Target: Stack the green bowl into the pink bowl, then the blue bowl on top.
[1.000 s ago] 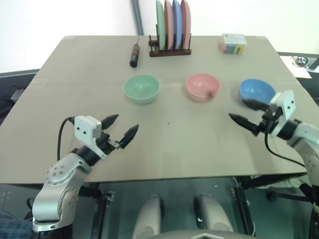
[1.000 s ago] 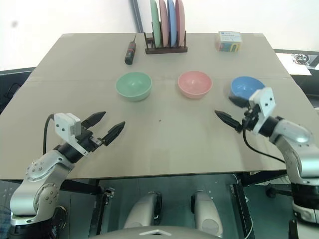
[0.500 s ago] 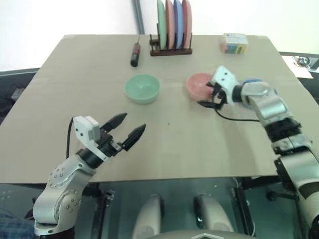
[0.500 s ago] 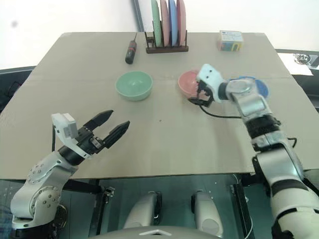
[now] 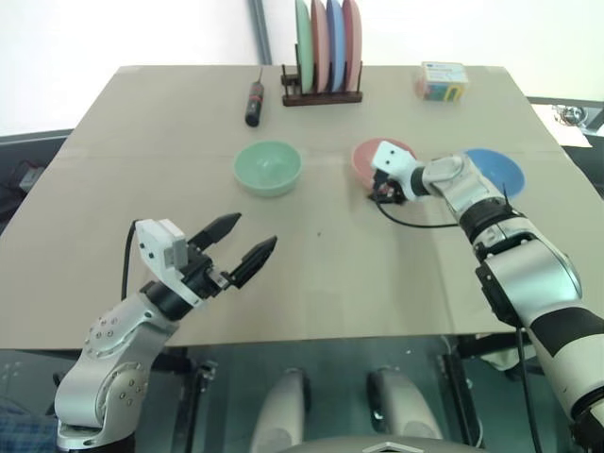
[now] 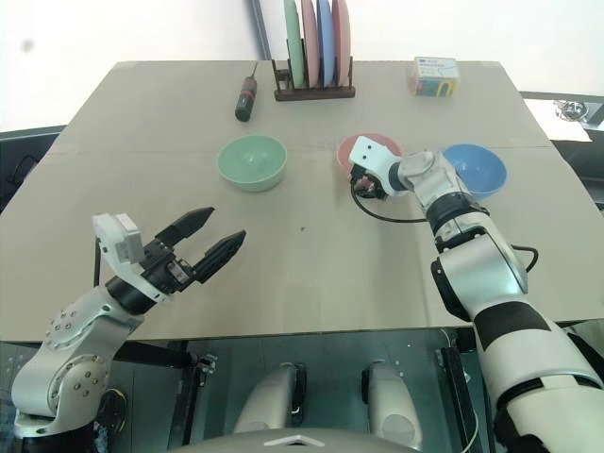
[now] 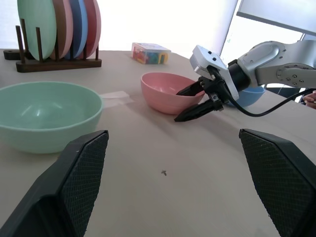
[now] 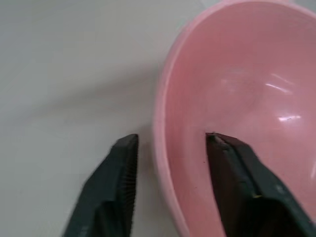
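Three bowls stand in a row across the table: the green bowl (image 5: 268, 167) on the left, the pink bowl (image 5: 363, 160) in the middle and the blue bowl (image 5: 498, 171) on the right, each apart from the others and empty. My right gripper (image 8: 170, 138) is at the pink bowl's near-left rim. One finger (image 8: 232, 168) is inside the bowl and the other outside, with small gaps to the wall on both sides. My left gripper (image 5: 255, 231) hovers open and empty above the near left of the table, well short of the green bowl.
A wooden rack (image 5: 323, 94) with several upright plates stands at the back centre. A black screwdriver (image 5: 255, 102) lies to its left and a small colourful box (image 5: 442, 82) sits at the back right. A black cable trails from my right wrist across the table.
My right arm swung left from beside the blue bowl to the pink bowl's rim and its jaws narrowed around the wall. The left gripper barely shifted.
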